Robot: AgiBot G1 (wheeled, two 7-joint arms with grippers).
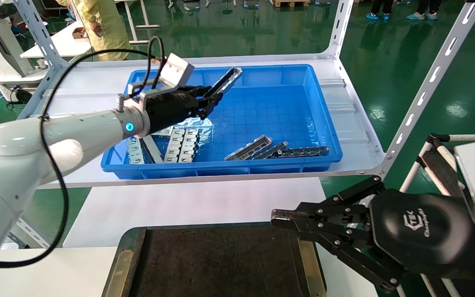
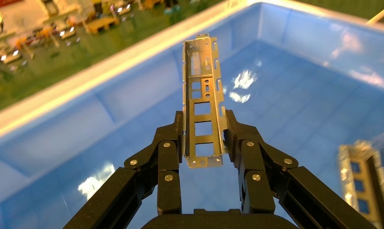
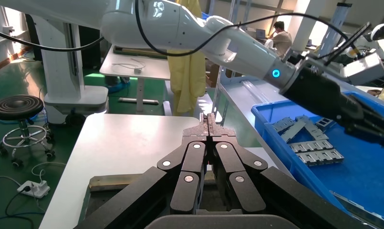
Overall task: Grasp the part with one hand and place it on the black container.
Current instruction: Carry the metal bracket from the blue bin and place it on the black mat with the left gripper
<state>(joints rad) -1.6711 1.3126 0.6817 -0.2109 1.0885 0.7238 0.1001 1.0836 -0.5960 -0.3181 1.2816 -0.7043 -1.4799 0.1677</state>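
My left gripper (image 1: 210, 99) is shut on the part (image 1: 227, 81), a slim silver-grey channel bar with rectangular cut-outs, and holds it in the air above the blue bin. In the left wrist view the part (image 2: 202, 100) sticks out between the fingers (image 2: 170, 143), clamped near its lower end. The black container (image 1: 217, 264) lies at the front on the white table. My right gripper (image 1: 281, 219) is shut and empty, parked above the container's right edge; it shows in the right wrist view (image 3: 209, 125).
The blue bin (image 1: 324, 119) stands on a white shelf and holds more channel bars (image 1: 258, 148) at the front right and pale slotted plates (image 1: 177, 144) at the front left. Slanted shelf posts (image 1: 423, 90) rise on the right and at the back left.
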